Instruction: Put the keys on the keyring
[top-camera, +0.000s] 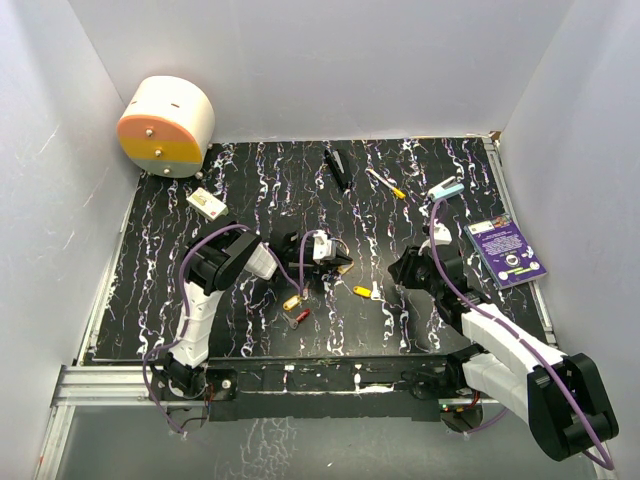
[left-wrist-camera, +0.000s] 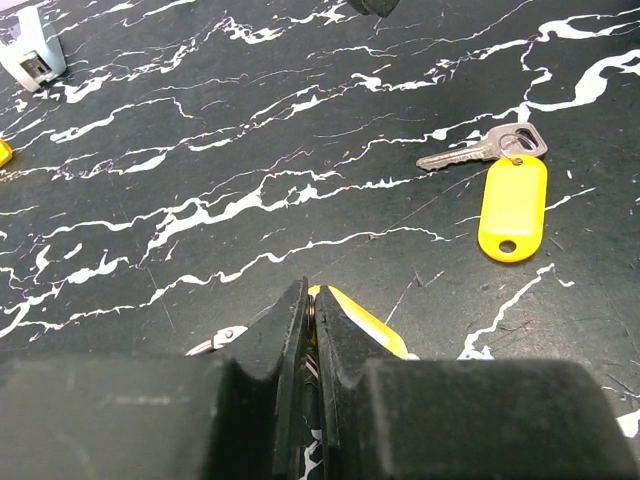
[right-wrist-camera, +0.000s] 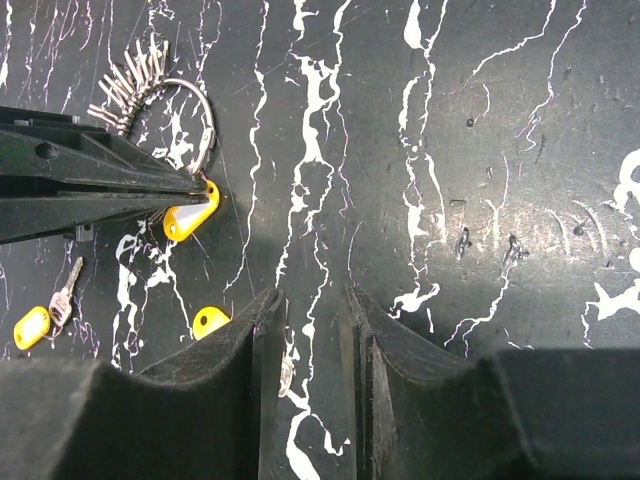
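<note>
Keyring (right-wrist-camera: 150, 95) beside yellow key (right-wrist-camera: 190, 218) in left fingers (right-wrist-camera: 100, 165)

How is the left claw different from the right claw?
The left claw is shut tight; the right claw is open, with a gap. The left claw pinches a yellow key; the right claw holds nothing. The left claw's tip is right by the keyring; the right claw is farther from it. Both are black and low over the table.
</note>
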